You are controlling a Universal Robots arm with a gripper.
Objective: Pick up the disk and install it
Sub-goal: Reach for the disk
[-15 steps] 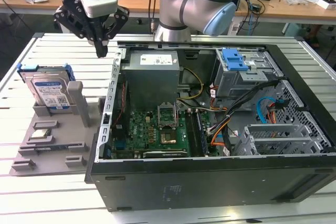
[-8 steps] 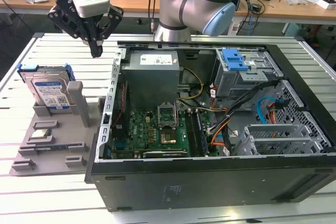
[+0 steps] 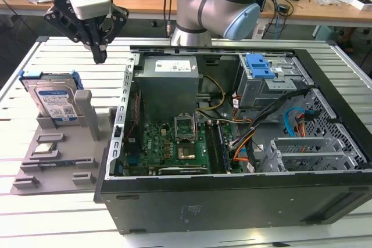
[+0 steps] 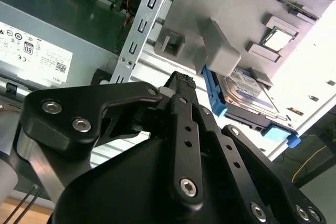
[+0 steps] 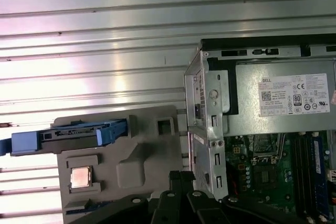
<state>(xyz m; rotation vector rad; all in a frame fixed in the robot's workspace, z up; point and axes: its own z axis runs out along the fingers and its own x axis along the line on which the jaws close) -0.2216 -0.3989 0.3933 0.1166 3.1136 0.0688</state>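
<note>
Above the slatted aluminium table (image 3: 23,213), the black gripper (image 3: 100,57) hangs clenched and empty.
The flat silver blue-framed disk (image 3: 55,100) stands upright in a grey plastic holder (image 3: 87,114), at the gripper's seven o'clock in the exterior view.

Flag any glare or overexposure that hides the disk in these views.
Second wrist view: the table beside the disk is blown out white, but the disk is plain. First wrist view: glare streaks the table, disk plain. Exterior view: even light, disk plain.
</note>
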